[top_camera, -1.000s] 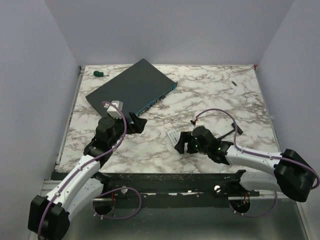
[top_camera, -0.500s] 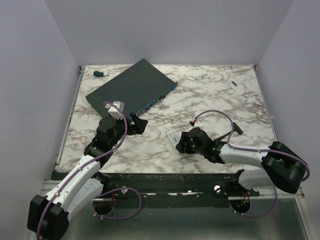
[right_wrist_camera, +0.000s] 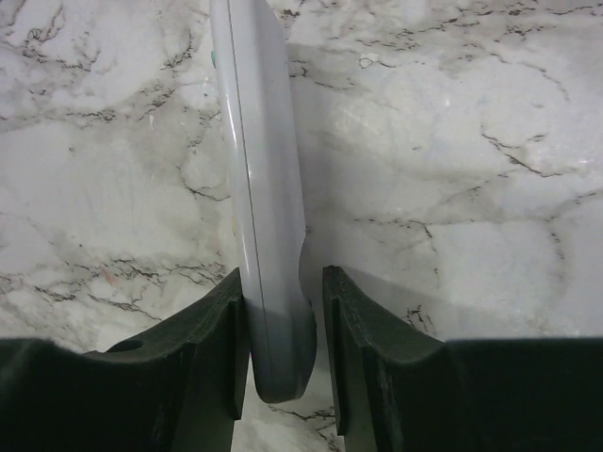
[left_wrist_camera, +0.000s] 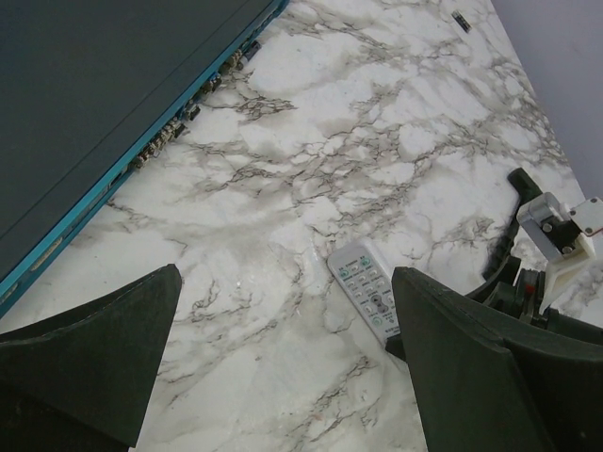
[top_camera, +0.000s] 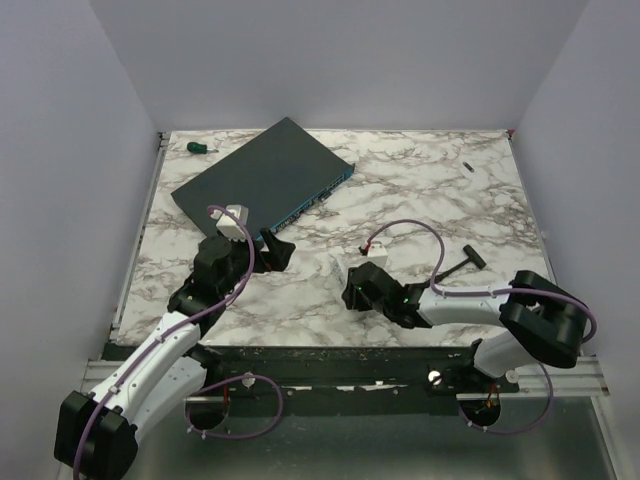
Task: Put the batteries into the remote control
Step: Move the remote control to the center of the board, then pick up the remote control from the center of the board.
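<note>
**Top external**
- Remote control [top_camera: 339, 268]: lower centre of the frame, on the marble tabletop [top_camera: 420, 200]. Its near end is covered by the right end effector [top_camera: 355, 290].
- The right arm lies low across the front, judged to be taking the handset by one end so its back can be reached.
- Left end effector [top_camera: 275, 245]: left of centre, beside the near corner of the dark flat box [top_camera: 262, 180], carrying nothing. It is judged to be parked as the helper.
- Black T-shaped tool [top_camera: 466, 262]: right of the remote and apart from it.
- Jaw width cannot be read from this view.

**Left wrist**
- Left end effector [left_wrist_camera: 283, 377]: fingers [left_wrist_camera: 104, 358] spread wide at the lower corners, with tabletop and part of the remote control showing between them.
- Remote control [left_wrist_camera: 367, 290]: right of centre, slim and white, button face towards this camera.
- It shows rows of small buttons, some greenish; no screen can be made out.
- Its near end disappears behind the right arm's dark fingers.

**Right wrist**
- Right end effector [right_wrist_camera: 280, 330]: narrow, straddling the remote control [right_wrist_camera: 264, 188] at lower centre.
- The finger [right_wrist_camera: 212, 348] at frame left is against the casing, and a thin dark gap shows at the other — judged not yet clamped.
- The remote shows a smooth pale grey-white edge with a lengthwise seam and a rounded near end.
- Whether it lies flat or tipped on its edge cannot be told.
- No battery is identifiable in any view.
</note>
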You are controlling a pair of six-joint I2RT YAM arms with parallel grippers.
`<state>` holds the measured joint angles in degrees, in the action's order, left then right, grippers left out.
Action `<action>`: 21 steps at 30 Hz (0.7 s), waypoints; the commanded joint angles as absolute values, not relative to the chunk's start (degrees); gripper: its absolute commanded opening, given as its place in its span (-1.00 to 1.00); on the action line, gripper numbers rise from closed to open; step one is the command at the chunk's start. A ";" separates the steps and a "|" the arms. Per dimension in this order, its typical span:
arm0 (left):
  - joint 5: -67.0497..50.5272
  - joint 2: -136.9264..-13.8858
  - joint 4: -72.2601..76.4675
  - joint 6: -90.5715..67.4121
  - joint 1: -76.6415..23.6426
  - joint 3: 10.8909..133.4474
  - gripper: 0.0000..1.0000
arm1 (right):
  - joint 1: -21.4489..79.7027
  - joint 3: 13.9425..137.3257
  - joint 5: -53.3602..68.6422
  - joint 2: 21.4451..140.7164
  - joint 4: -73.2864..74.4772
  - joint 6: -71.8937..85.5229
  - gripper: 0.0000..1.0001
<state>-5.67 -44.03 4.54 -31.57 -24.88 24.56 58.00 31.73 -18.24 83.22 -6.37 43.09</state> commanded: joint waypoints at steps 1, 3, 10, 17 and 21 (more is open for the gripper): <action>-5.40 -43.32 4.30 -31.82 -25.22 24.16 0.97 | 60.60 31.93 -20.88 87.87 -0.81 44.32 -0.25; -5.14 -43.35 3.62 -31.73 -25.22 24.49 0.97 | 61.38 32.41 -21.27 88.79 -1.31 43.97 -0.30; -5.74 -43.22 3.71 -31.43 -25.22 24.32 0.97 | 62.52 32.00 -20.24 86.10 -4.08 43.51 -0.69; -9.54 -40.06 7.97 -29.22 -25.89 21.95 0.97 | 62.42 30.17 -13.75 73.57 -5.08 46.20 -0.99; -10.52 -38.68 11.86 -25.98 -29.56 21.18 0.97 | 62.41 35.79 -11.91 67.19 7.08 48.99 -0.99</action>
<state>-7.46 -40.34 6.24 -29.91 -26.09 22.20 61.98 30.79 -15.40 72.60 -2.94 45.60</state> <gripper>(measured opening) 0.982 0.328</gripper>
